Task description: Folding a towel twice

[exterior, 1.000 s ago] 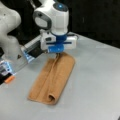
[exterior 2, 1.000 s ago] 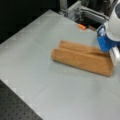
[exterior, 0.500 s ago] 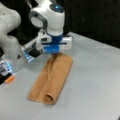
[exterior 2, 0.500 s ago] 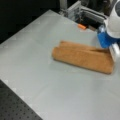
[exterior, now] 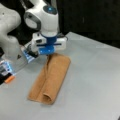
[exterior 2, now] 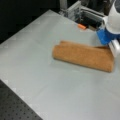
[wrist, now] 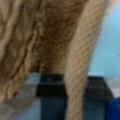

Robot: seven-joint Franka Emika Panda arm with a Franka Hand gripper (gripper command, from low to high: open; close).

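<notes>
The orange-tan towel (exterior: pixel 51 77) lies on the grey table (exterior: pixel 95 82) folded into a long narrow strip with a rolled fold along one side. In a front view the towel (exterior 2: pixel 82 56) runs left to right. My gripper (exterior: pixel 49 53) stands at the strip's far end, where the cloth rises to a small peak under the blue fingers. The gripper (exterior 2: pixel 111 48) sits at the towel's right end. In the wrist view the towel (wrist: pixel 50 37) fills the frame, and a ridge of cloth runs down between the dark fingers (wrist: pixel 47 100), which are shut on it.
The arm's white base (exterior: pixel 10 30) stands at the left. A small orange object (exterior: pixel 9 79) and blue-white items lie beside it. Grey equipment (exterior 2: pixel 82 12) lines the table's far edge near the orange object (exterior 2: pixel 81 26). A black perforated board (exterior 2: pixel 15 107) borders the table's bottom left.
The gripper has shifted a little to a front view's left and lower onto the towel's far end. The strip itself has become narrower.
</notes>
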